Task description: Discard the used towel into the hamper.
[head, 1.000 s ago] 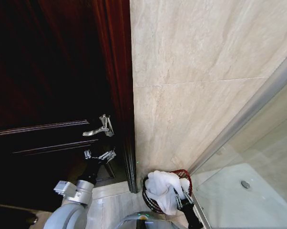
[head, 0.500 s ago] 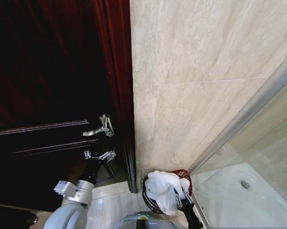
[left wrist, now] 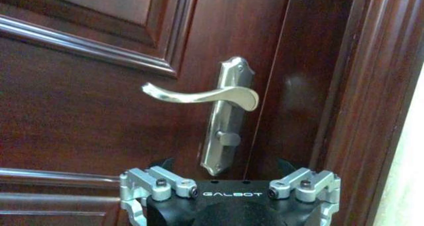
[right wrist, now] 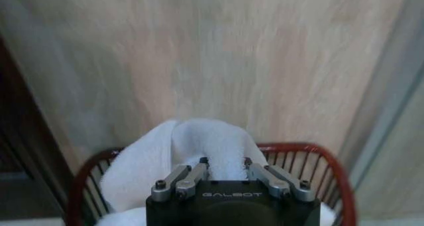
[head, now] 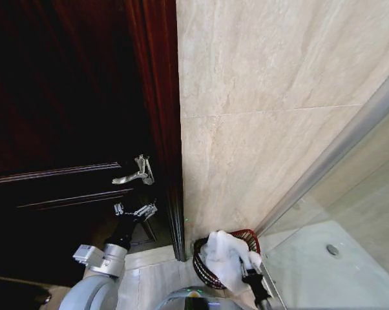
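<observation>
My right claw sits low over the small round dark reddish-brown wire hamper at the foot of the beige tiled wall — fingers pinched on the crumpled white towel heaped inside it. My left claw hangs by the dark wooden door's silver lever handle — its fingers spread, empty.

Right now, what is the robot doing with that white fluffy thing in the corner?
The robot is putting a white towel into a small reddish-brown hamper on the floor, in the corner between the tiled wall and the glass shower screen. Its right gripper is at the towel, fingers pressed into the cloth, and the towel sits bunched in the hamper. The left gripper is idle, hanging near the dark wooden door, just below the silver handle.
</observation>
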Tool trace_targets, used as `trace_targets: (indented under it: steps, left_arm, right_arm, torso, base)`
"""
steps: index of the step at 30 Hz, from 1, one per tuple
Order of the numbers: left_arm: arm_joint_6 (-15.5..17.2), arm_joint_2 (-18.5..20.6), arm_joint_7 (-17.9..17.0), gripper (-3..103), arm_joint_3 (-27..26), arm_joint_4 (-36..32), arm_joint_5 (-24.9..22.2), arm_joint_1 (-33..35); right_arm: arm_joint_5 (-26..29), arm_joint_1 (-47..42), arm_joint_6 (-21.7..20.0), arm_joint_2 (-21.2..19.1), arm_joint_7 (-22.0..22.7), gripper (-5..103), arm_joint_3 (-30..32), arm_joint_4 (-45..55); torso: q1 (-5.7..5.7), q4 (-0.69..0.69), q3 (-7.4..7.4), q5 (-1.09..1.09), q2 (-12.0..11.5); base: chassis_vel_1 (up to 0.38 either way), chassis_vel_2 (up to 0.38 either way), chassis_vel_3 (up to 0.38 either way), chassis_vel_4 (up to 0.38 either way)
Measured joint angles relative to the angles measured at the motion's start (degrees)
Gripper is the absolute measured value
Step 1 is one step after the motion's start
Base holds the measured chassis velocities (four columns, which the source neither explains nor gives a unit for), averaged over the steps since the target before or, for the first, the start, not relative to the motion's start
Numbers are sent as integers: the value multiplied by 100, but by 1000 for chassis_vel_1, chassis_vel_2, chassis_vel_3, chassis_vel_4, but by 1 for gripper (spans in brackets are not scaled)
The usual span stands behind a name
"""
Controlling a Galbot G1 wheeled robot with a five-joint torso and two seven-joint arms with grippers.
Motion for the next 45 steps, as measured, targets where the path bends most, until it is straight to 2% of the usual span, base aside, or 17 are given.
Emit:
trace_targets:
  steps: [6,10,13,14,17,20,22,24,26,27,30,32,36,37,39,42,45]
  left_arm:
    - [0,0,0,100,0,0,0,0]
    - [0,0,0,100,0,0,0,0]
    - [0,0,0,100,0,0,0,0]
    - [0,0,0,100,0,0,0,0]
    - [0,-2,0,100,1,0,0,1]
    - [0,-1,0,100,0,0,0,0]
    - [0,0,0,100,0,0,0,0]
    - [0,1,0,100,-1,0,0,0]
    - [0,1,-1,100,-2,0,0,0]
    - [0,1,-1,100,-2,0,0,0]
    - [0,0,0,100,-1,-1,0,0]
    - [0,0,0,100,-1,0,0,0]
    - [0,0,0,100,0,0,0,0]
    - [0,0,0,100,0,0,0,0]
    - [0,0,-1,100,0,0,0,0]
    - [0,0,0,100,0,0,0,0]
    - [0,0,0,100,0,0,0,-1]
  right_arm:
    - [826,273,-1074,-162,-145,18,-27,707]
    - [555,437,-674,-247,-589,18,112,444]
    - [749,190,-925,-148,-86,18,44,822]
    - [-69,206,-699,-150,-38,18,71,705]
    - [-635,332,44,-122,-610,18,190,159]
    - [-20,115,220,-28,-673,18,104,316]
    - [743,17,1150,69,-1072,18,93,699]
    - [1212,28,1239,-34,-1306,18,43,640]
    - [497,-141,-52,-294,-868,18,29,576]
    - [-482,-92,-208,-345,-605,18,188,325]
    - [-1525,17,151,-240,-571,18,502,124]
    - [-1309,-84,283,-238,-1033,18,560,303]
    - [1323,-302,-160,-234,-1818,18,382,987]
    - [1323,-302,-160,-234,-1818,18,382,987]
    - [444,-276,-505,-216,-1074,18,373,884]
    - [-1797,-33,448,-38,-513,18,957,126]
    - [-1657,-203,527,-47,-726,18,869,220]
  torso:
    - [0,-3,0,-7,0]
    - [1,1,1,-1,-1]
    - [0,-6,0,-9,0]
    - [0,-6,0,-7,0]
    - [0,4,0,-6,0]
    - [1,-3,1,2,-1]
    - [0,-4,-1,-8,0]
    - [0,0,-1,-2,1]
    - [0,-4,0,-5,1]
    - [0,-6,1,-4,0]
    - [0,-3,0,2,1]
    - [0,-3,0,0,0]
    - [0,-1,-1,-5,1]
    - [0,-1,-1,-5,1]
    - [-1,0,-1,-3,1]
    - [0,-4,0,-6,0]
    - [0,-4,0,-3,0]
  base:
    - [0,0,0,0]
    - [0,0,0,0]
    - [0,0,0,0]
    - [0,0,0,0]
    - [0,0,0,0]
    - [0,0,0,0]
    - [0,0,0,0]
    - [0,0,0,0]
    - [0,0,0,0]
    - [0,0,0,0]
    - [0,0,0,0]
    - [0,0,0,0]
    - [0,0,0,0]
    - [0,0,0,0]
    - [0,0,0,0]
    - [0,0,0,0]
    - [0,0,0,0]
